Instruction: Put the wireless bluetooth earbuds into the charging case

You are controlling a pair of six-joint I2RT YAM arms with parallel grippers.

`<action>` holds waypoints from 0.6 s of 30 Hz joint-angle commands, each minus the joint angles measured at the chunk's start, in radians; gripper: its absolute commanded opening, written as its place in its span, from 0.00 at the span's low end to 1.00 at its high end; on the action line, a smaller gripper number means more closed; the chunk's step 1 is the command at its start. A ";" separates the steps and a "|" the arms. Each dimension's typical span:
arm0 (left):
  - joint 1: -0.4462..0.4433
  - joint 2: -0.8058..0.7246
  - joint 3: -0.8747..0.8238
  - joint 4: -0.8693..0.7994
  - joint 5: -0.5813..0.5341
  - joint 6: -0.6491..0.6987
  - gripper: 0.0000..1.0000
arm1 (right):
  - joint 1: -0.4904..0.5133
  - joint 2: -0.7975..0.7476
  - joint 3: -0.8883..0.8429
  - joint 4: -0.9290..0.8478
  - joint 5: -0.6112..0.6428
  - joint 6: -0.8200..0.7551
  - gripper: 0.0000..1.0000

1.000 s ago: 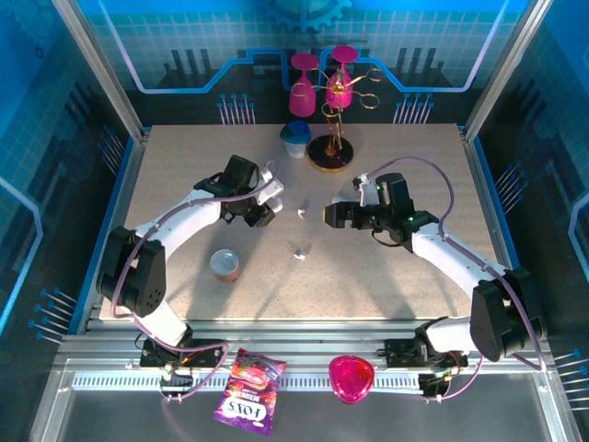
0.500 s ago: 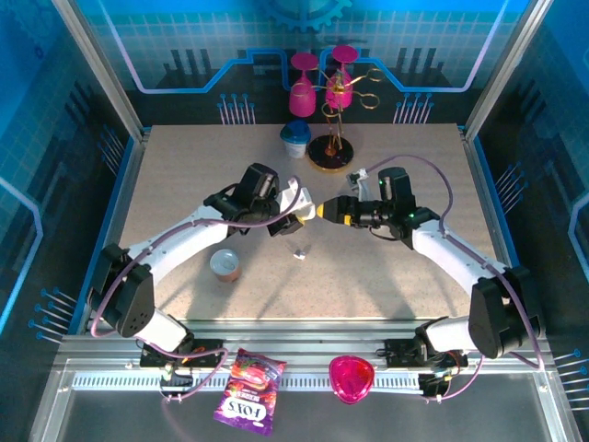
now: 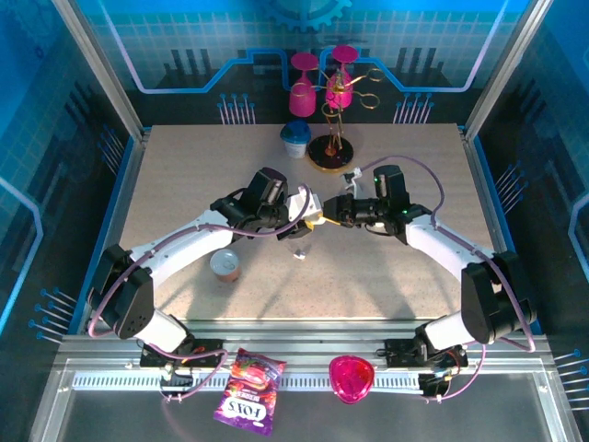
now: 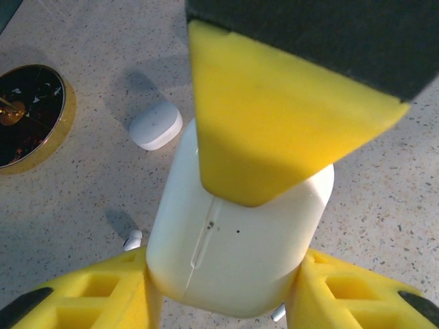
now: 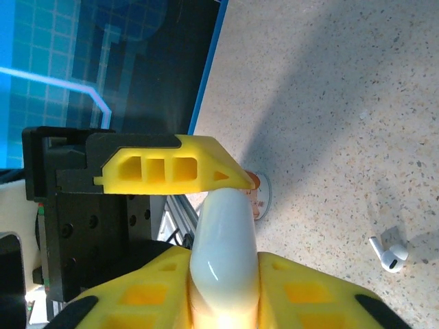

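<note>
Left gripper point(image 4: 226, 291) and right gripper point(image 5: 223, 288) both clench one charging case point(image 4: 233, 253), contents hidden; an earbud point(image 5: 389, 255) lies loose beside the right.

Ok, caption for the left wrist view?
White charging case held between the left gripper's fingers, the right gripper's finger across its top; a second case on the table beyond.

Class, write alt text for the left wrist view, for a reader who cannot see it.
A white charging case sits in the centre, clamped between the left gripper's yellow fingers, with a yellow finger of the right gripper against its upper end. Behind it on the speckled table lie a second white case and an earbud.
</note>
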 commanded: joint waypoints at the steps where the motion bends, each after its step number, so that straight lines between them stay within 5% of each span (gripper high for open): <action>1: -0.015 -0.014 -0.009 0.038 0.002 0.029 0.47 | -0.001 0.003 0.025 0.008 -0.008 -0.019 0.20; 6: -0.016 -0.029 -0.047 0.149 -0.024 -0.065 0.67 | -0.009 -0.058 0.013 0.017 0.009 -0.128 0.19; 13: -0.016 -0.108 -0.195 0.463 0.057 -0.378 0.99 | -0.064 -0.238 -0.004 -0.017 0.069 -0.346 0.14; 18: -0.008 -0.164 -0.321 0.736 0.193 -0.593 0.99 | -0.098 -0.344 -0.004 -0.017 0.032 -0.448 0.13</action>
